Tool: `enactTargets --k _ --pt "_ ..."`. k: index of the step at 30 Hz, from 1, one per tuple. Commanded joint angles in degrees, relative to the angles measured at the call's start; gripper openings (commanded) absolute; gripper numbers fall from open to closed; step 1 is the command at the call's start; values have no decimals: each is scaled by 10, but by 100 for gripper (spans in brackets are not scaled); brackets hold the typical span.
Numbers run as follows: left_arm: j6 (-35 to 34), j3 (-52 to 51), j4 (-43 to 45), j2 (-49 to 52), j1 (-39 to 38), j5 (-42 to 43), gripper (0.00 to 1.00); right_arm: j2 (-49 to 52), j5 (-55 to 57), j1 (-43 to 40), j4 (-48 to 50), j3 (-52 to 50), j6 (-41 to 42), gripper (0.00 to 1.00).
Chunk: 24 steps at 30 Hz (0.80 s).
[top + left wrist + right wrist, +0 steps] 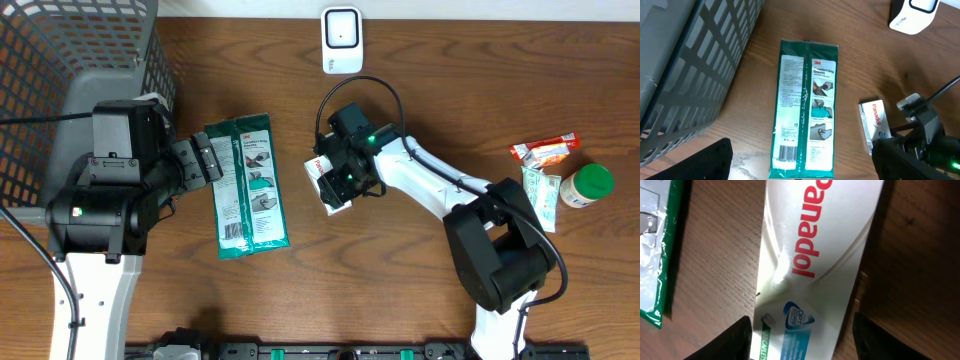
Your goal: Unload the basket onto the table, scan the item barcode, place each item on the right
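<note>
Lying lengthwise near-to-far, the Panadol box (810,255) is straddled by the right gripper (335,187), grasp unclear

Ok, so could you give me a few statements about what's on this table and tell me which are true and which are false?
1. The right claw straddles the Panadol box, one finger on each side. True.
2. The green packet lies inside the grey basket. False: it lies flat on the table beside the basket.
3. The left claw grips the green packet. False: it is open and holds nothing.
4. A green-lidded bottle stands near the snack packets. True.
</note>
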Motion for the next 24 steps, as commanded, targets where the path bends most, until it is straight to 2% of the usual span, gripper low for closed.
enactTargets --k 1,11,17,20,24 --pt "11 5 -1 0 1 -5 90 12 3 5 5 10 16 60" --pt "11 5 -1 0 1 -5 90 18 13 21 7 10 24 56" --pt "11 5 -1 0 1 -5 90 23 113 59 7 10 48 56" --pt "11 5 -1 0 1 -5 90 21 207 85 6 13 66 55" --pt "11 5 -1 0 1 -5 90 21 261 112 0 21 68 56"
